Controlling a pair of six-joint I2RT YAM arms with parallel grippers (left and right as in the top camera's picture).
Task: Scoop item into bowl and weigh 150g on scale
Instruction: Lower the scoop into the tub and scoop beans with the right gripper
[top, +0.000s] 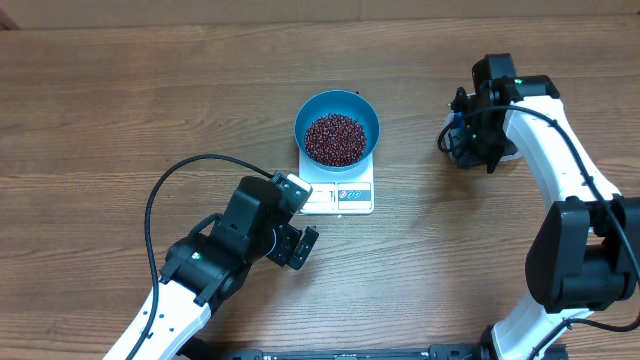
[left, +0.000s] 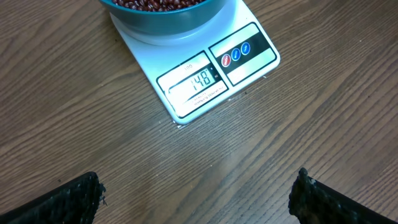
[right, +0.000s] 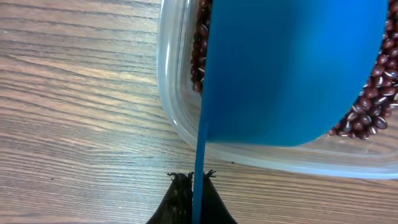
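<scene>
Found bright blue bowl (top: 312, 108) seated on the white scale (top: 362, 178), near the centre of the table (top: 120, 100). Logged a heap of dark red-brown beans (top: 335, 138) inside the bowl, covering its floor and lying below the rim. Read 148 on the display (left: 194, 82) in the left wrist view. Noted front strip with its blue-marked label facing the left arm.

Located left end effector (top: 298, 245) on the near side of the scale, just off its front left corner and apart from it. Saw both fingers (left: 68, 199) spread wide at the lower corners of the wrist view, bare wood between them: released, grasping nothing.

Located right end effector (top: 468, 148) well to the right of the scale, at a clear plastic tub (right: 177, 118). Saw it clenched on the thin handle of a blue scoop (right: 292, 68), handle edge-on between the fingertips. Noted scoop body over the tub, hiding most of its contents, with more beans showing along the tub's left and right walls. Could not tell whether the scoop touches those beans or carries any.
</scene>
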